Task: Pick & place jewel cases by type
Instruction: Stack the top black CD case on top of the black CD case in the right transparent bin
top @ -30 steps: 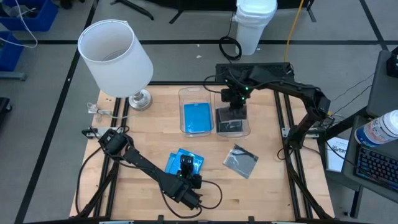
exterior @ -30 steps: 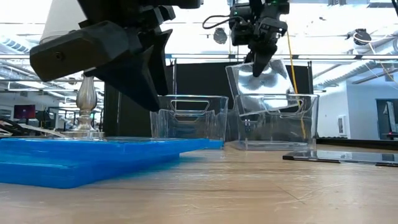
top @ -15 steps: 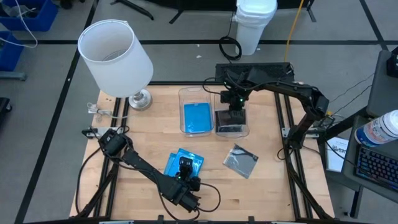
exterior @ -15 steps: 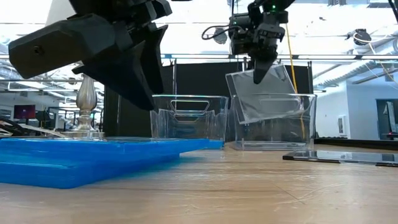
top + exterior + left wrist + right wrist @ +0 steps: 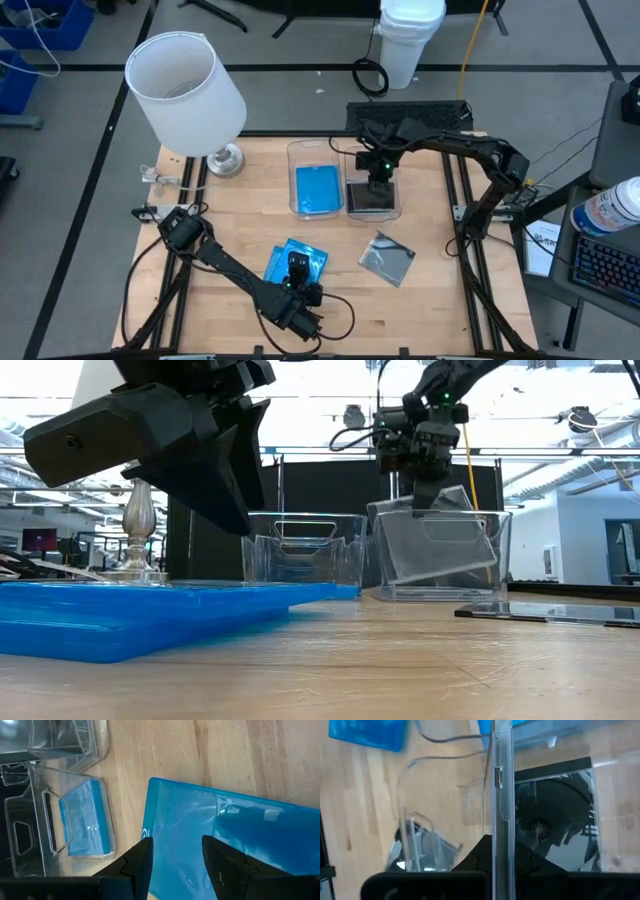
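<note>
My right gripper [image 5: 424, 500] is shut on a clear dark jewel case [image 5: 435, 543] over the right clear bin [image 5: 372, 197]. Another dark case [image 5: 555, 820] lies flat on that bin's floor. A blue case [image 5: 318, 188] lies flat in the left bin [image 5: 30, 835]. My left gripper [image 5: 175, 862] is open. It hovers just above the blue cases [image 5: 296, 262] near the table's near edge, with both fingers over them. A third dark case [image 5: 387, 257] lies flat on the table to the right. My right gripper pinches the clear case's upper edge [image 5: 426, 510] between its two fingers [image 5: 480, 852], coming from above and pointing down. The case hangs tilted below them, its lower part inside the right bin's walls. It shows edge-on [image 5: 502, 795] in the right wrist view.
A white-shaded lamp [image 5: 185, 85] stands on the table's far left corner, its metal foot [image 5: 225, 160] left of the bins. Bare wood [image 5: 440, 300] lies at the near right. A white bucket [image 5: 410, 40] and cables sit beyond the far edge.
My right gripper has moved down, lowering the clear case from above the right bin's rim until most of it is inside the bin walls. The case stays tilted in the hold.
</note>
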Controlling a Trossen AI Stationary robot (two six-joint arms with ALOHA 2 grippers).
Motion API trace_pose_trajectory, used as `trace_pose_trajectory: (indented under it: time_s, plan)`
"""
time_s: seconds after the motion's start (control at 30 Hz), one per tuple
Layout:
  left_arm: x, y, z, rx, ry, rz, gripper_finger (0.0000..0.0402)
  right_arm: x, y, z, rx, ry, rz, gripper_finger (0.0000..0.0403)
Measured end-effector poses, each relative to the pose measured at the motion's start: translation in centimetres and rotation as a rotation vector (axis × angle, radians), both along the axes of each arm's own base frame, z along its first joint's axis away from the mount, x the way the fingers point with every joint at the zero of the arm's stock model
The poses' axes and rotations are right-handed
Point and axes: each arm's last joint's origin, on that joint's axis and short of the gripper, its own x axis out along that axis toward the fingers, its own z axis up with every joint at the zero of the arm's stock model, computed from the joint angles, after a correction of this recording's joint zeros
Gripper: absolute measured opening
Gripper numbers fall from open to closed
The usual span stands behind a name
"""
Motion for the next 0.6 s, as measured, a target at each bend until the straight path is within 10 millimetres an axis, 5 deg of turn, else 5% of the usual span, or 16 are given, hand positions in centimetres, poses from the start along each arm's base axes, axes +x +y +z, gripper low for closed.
trace_pose_trajectory:
  time_s: [0.4, 0.6]
  plan:
    - [0.0, 0.0, 0.0, 0.008, 0.004, -0.005, 0.0174, 0.0, -0.2, -1.8, -0.032, -0.057, 0.018, 0.0017]
    - [0.0, 0.0, 0.0, 0.010, 0.006, -0.005, 0.0175, 0.1, -0.1, -2.0, -0.097, -0.025, 0.036, 0.0059]
